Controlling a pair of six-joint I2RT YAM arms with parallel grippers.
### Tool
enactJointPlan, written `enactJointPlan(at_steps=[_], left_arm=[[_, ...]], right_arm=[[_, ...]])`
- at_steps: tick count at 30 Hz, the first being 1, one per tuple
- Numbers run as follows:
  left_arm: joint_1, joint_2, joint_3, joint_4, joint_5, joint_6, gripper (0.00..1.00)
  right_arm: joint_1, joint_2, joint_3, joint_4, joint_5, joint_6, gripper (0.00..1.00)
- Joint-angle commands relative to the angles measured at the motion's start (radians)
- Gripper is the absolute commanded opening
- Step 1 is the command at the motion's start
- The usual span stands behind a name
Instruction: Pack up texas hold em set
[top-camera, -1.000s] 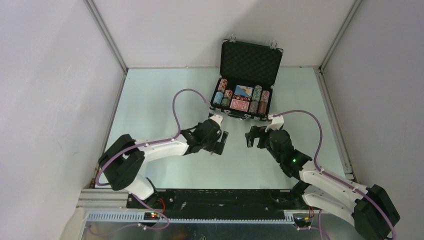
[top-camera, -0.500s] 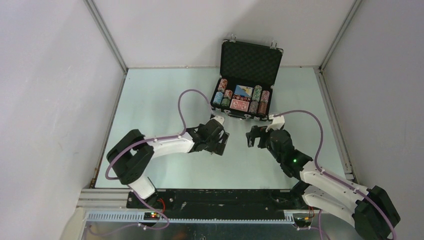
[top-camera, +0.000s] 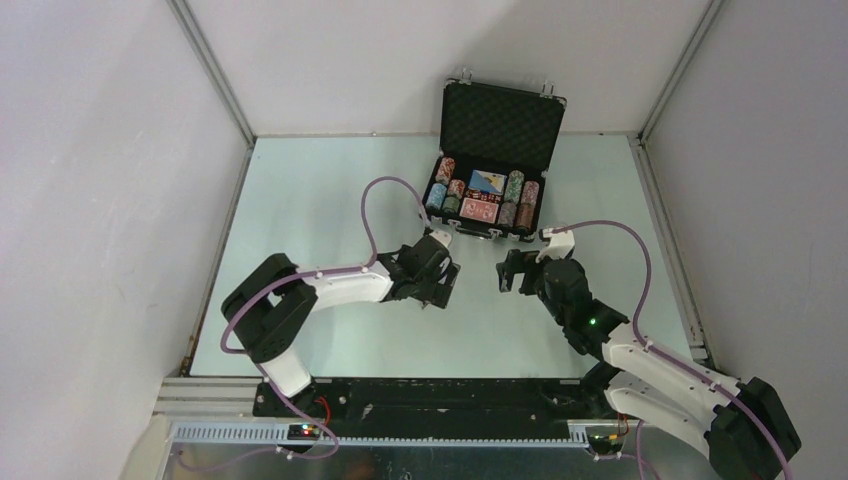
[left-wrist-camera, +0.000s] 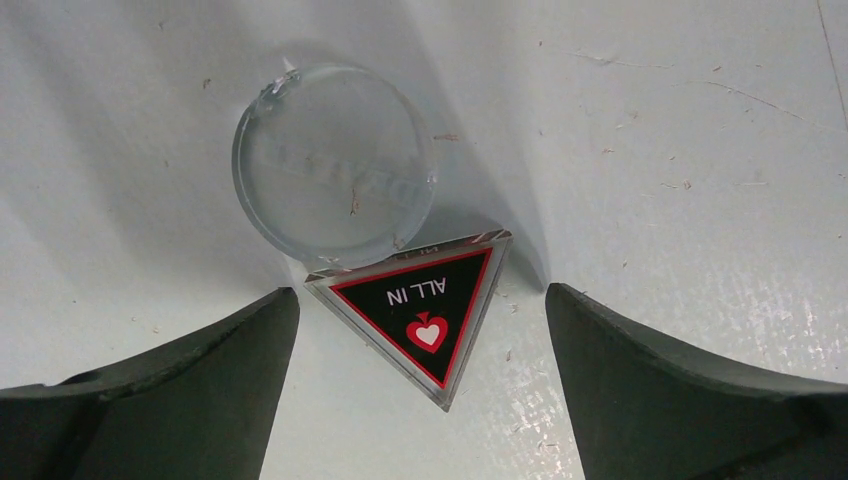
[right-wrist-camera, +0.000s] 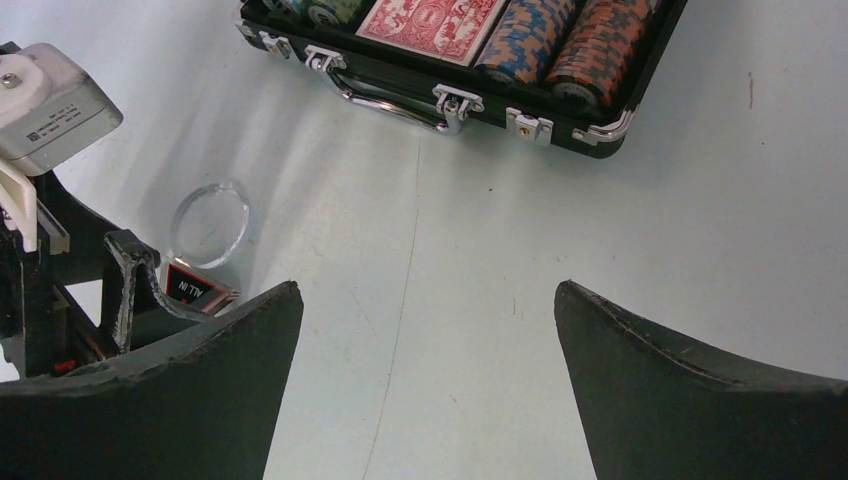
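ALL IN token (left-wrist-camera: 418, 320) and clear disc (left-wrist-camera: 335, 165) lie loose on the table (top-camera: 320, 200), near the open briefcase (top-camera: 497, 125).
We see the token touching the disc, framed by the left gripper (top-camera: 441, 288), jaws spread wide and empty; the right gripper (right-wrist-camera: 428, 290) is likewise spread and empty.

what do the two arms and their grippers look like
The left arm and right arm match: white shells, bulky black joints, each trailing a looping purple cable. The left gripper and right gripper have broad, dark, matte fingers. A green light glows on the right arm.
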Motion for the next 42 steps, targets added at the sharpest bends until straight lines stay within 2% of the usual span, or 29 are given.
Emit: enactJointPlan(at_steps=[1, 10, 16, 19, 23, 28, 34, 39, 42], left_arm=[[0.012, 0.033, 0.018, -0.005, 0.023, 0.037, 0.98], [0.021, 0.048, 0.032, -0.005, 0.033, 0.054, 0.93], [0.022, 0.041, 0.027, -0.004, 0.044, 0.056, 0.82], [0.021, 0.042, 0.038, -0.021, 0.042, 0.062, 0.69], [0.022, 0.012, 0.061, -0.085, 0.035, 0.056, 0.62], [0.021, -0.099, 0.085, -0.161, 0.049, 0.059, 0.59], [0.021, -0.145, 0.152, -0.226, 0.019, 0.075, 0.57], [0.029, -0.085, 0.251, -0.232, -0.025, 0.106, 0.56], [0.051, -0.021, 0.353, -0.214, -0.023, 0.120, 0.55]], right_arm=[[-0.010, -0.018, 0.002, 0.011, 0.017, -0.004, 1.00], [-0.013, -0.015, 0.002, 0.010, 0.006, -0.005, 1.00], [-0.015, -0.013, 0.003, 0.011, 0.002, -0.006, 1.00], [-0.016, -0.013, 0.002, 0.010, 0.001, -0.006, 1.00], [-0.018, -0.014, 0.003, 0.009, 0.000, -0.006, 1.00], [-0.020, -0.013, 0.003, 0.006, -0.003, -0.001, 1.00], [-0.024, -0.020, 0.002, 0.000, -0.001, 0.004, 1.00], [-0.024, -0.053, -0.002, -0.023, 0.033, 0.021, 0.99], [-0.025, -0.128, -0.033, -0.030, 0.060, 0.027, 0.99]])
